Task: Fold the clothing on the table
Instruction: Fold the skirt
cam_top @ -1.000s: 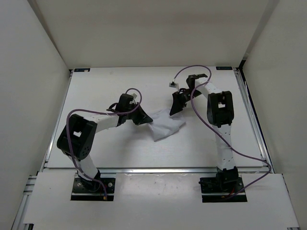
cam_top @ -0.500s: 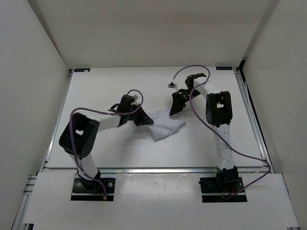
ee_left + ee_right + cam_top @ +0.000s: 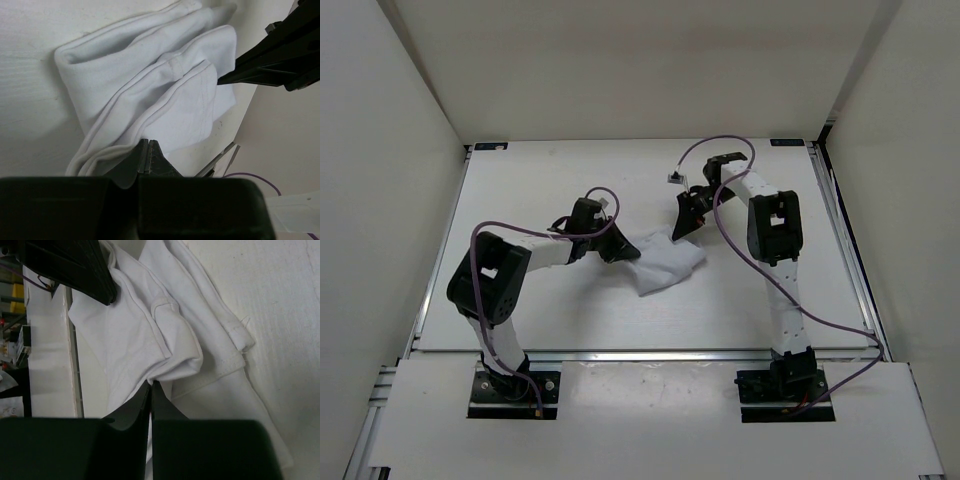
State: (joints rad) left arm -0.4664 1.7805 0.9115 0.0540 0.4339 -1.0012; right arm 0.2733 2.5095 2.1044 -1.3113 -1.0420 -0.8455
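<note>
While crumpled, clothing in left pincer, right pincer

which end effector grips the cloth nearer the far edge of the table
The right end effector, on the clothing's far right edge; the left end effector grips its left edge, nearer the bases.

The clothing is cut off at top (right wrist view).

The clothing is thin, soft white cloth, matte, with stitched hems. The table looks matte white and a bit grainy, and its rail is brushed metal. The left gripper and right gripper look like matte black plastic.
</note>
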